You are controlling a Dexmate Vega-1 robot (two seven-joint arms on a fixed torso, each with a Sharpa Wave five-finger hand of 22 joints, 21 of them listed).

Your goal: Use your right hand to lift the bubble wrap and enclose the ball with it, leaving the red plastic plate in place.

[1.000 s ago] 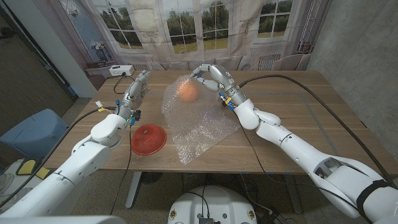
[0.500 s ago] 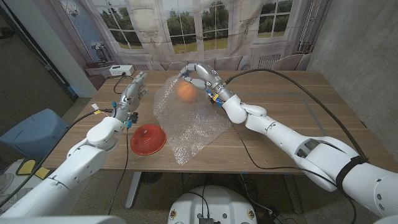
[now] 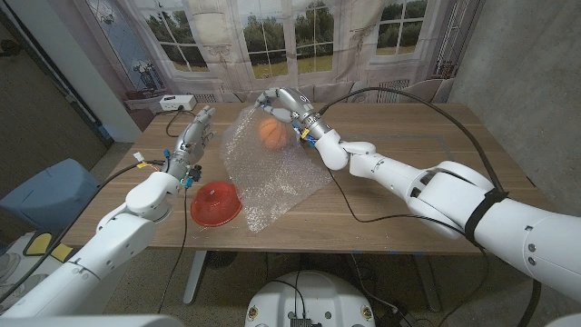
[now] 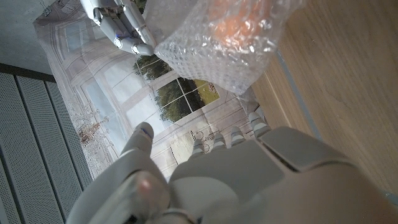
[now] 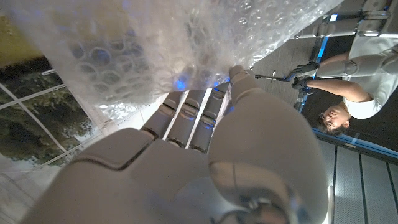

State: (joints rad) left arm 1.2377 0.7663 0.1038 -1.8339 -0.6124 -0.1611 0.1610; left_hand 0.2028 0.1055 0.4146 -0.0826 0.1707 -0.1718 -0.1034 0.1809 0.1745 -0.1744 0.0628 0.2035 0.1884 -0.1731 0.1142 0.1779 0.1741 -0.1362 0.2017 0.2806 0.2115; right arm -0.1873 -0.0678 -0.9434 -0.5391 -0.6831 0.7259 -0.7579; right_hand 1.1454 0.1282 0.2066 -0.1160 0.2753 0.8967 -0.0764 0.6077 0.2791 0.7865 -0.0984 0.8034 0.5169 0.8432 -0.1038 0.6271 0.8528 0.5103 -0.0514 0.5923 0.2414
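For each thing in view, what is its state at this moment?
Bubble wrap: far edge lifted over the ball, the rest on the table.
Ball: orange, under the lifted wrap.
Red plate: upside down on the table, beside the wrap.
Right hand: grips the wrap's raised edge.
Left hand: holds nothing.

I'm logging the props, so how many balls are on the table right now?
1. An orange ball sits at the far middle of the table, under the bubble wrap, by the right hand. More could be hidden under the wrap; none shows through.

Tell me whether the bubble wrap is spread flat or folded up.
Partly folded: the right hand holds the bubble wrap far edge raised over the ball.
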